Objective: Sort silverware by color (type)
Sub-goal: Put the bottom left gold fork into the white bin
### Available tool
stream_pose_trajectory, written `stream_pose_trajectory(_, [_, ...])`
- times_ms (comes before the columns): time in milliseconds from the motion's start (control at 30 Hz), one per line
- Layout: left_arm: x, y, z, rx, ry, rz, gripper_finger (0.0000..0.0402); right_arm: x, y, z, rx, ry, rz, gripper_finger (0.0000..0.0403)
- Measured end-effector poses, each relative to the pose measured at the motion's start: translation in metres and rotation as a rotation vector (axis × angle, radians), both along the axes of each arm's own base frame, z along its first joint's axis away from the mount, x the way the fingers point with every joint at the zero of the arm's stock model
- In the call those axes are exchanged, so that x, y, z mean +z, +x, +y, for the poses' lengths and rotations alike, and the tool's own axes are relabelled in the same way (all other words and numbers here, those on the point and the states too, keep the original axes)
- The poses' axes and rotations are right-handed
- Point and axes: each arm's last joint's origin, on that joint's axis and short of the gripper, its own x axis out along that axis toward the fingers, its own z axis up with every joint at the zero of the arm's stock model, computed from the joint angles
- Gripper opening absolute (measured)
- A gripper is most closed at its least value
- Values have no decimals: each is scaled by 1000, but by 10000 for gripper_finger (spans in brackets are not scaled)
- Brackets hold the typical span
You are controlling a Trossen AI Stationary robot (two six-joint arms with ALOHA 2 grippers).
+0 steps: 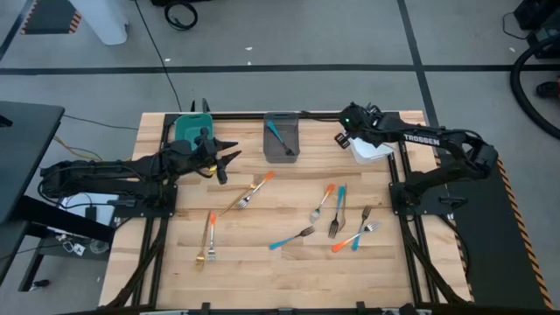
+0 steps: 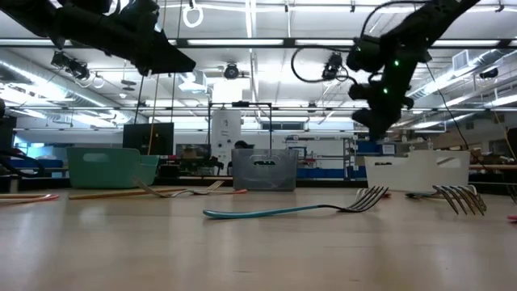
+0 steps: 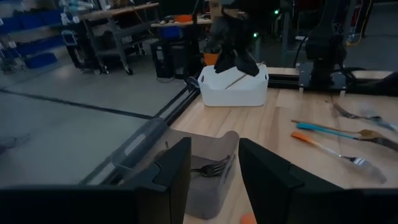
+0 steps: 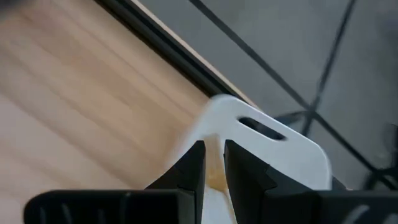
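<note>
Wooden counter (image 1: 262,262) carries slim forks (image 1: 302,234) with orange, blue or tan handles, scattered across its middle. One blue fork (image 1: 278,137) lies in the grey bin (image 1: 281,150) at twelve o'clock. Right gripper (image 1: 343,138) hovers over the white bin (image 1: 374,154), fingers narrowly parted, hold uncertain. Left gripper (image 1: 233,158), beside the teal bin (image 1: 192,128), is spread and empty.

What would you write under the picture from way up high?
Two robot arms above three bins, coloured forks scattered on the wooden table.
</note>
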Motion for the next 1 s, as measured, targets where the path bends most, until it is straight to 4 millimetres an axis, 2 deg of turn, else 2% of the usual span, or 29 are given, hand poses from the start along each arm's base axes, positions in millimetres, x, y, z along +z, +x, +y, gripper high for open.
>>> stream_pose_trajectory(100, [-1,1,-3,-87,-82,-25,142,11,14,11,31,32,-100,67])
stream_pose_trajectory(267, [-1,3,-13,-398,-243,-50,142,24,39,35,147,139,-302,67])
stream_pose_trajectory(367, [-2,4,-20,-496,-309,-41,142,28,50,51,210,216,-409,67])
stream_pose_trajectory(667, [-7,8,-37,-538,-321,6,142,33,74,104,360,280,-531,67])
stream_pose_trajectory(833, [-8,9,-39,-544,-306,16,142,21,80,134,450,298,-597,67])
stream_pose_trajectory(1000, [-8,9,-38,-494,-279,9,142,17,81,155,481,323,-647,66])
